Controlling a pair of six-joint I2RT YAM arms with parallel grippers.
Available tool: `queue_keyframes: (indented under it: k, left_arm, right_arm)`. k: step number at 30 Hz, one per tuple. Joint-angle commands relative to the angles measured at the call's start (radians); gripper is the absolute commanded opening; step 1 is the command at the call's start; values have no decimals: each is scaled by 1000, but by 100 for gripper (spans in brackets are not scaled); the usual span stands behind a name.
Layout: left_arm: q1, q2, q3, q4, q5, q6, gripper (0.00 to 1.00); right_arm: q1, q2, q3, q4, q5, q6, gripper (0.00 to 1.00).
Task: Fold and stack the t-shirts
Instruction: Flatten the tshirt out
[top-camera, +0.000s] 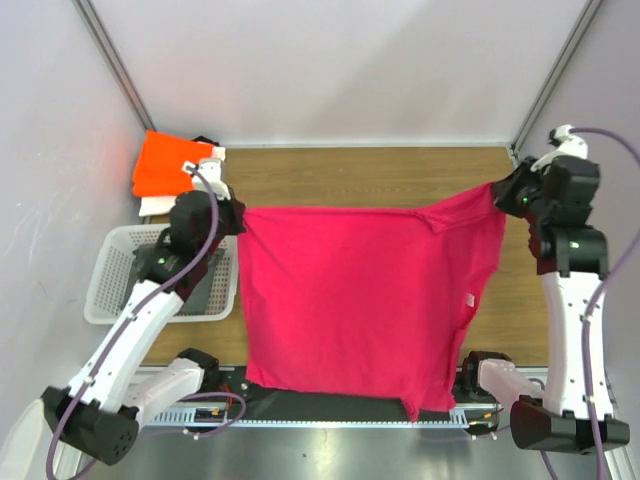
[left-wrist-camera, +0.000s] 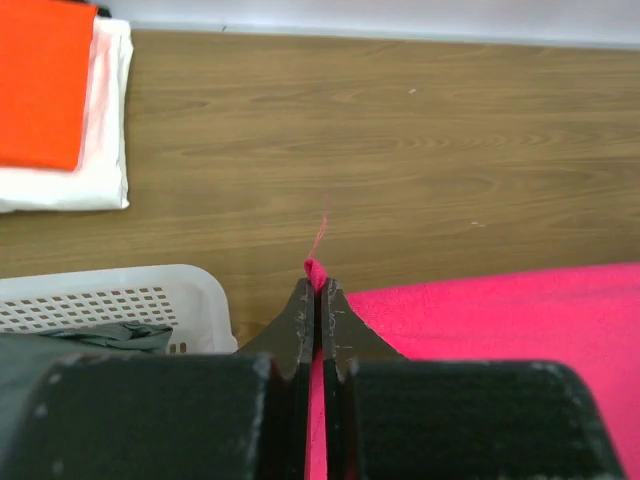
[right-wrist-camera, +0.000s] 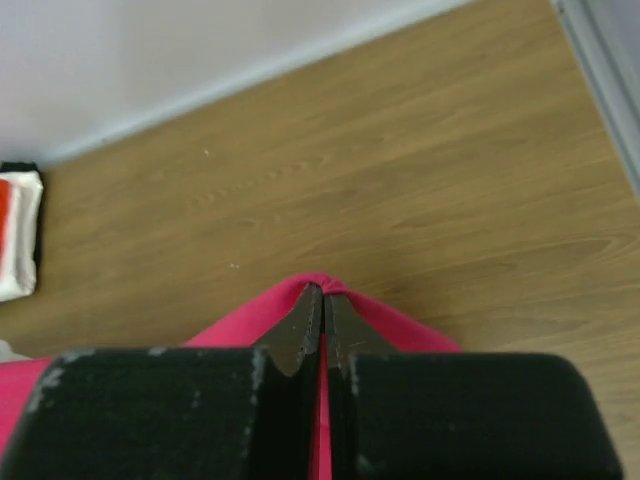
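Observation:
A magenta-pink t-shirt (top-camera: 350, 300) hangs stretched between my two arms, its lower edge draping over the near table edge. My left gripper (top-camera: 238, 212) is shut on its upper left corner; the left wrist view shows pink cloth (left-wrist-camera: 500, 310) pinched between the fingertips, with my left gripper (left-wrist-camera: 320, 290) above the wood. My right gripper (top-camera: 497, 190) is shut on the upper right corner, and the right wrist view shows cloth (right-wrist-camera: 240, 320) bunched at my right gripper (right-wrist-camera: 325, 292). A folded orange t-shirt (top-camera: 165, 160) lies on a folded white t-shirt (top-camera: 155, 206) at the back left.
A white lattice basket (top-camera: 115, 290) stands at the left, under my left arm, with dark cloth (left-wrist-camera: 110, 335) inside. The wooden table (top-camera: 380, 175) runs to the back wall. Metal frame posts (top-camera: 555, 70) rise at the back corners.

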Motion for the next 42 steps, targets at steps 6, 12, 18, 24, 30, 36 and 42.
queue_keyframes:
  k: [6, 12, 18, 24, 30, 36, 42]
  left_arm:
    - [-1, 272, -29, 349, -104, 19, 0]
    - [5, 574, 160, 398, -148, 94, 0]
    - [35, 792, 365, 372, -127, 85, 0]
    - [69, 900, 488, 384, -101, 68, 0]
    - [88, 1007, 574, 392, -84, 60, 0]
    - [101, 1081, 640, 380, -84, 42, 0]
    - [120, 1121, 662, 387, -81, 17, 0]
  right_arm:
    - [-4, 112, -202, 430, -38, -14, 0]
    - [-1, 332, -168, 551, -35, -16, 0]
    - [0, 574, -38, 599, -86, -28, 0]
    - [1, 812, 195, 543, -124, -34, 0]
    - [2, 982, 360, 539, -164, -36, 0]
    - [11, 1119, 521, 505, -186, -52, 0]
    - [11, 1234, 685, 452, -187, -65, 0]
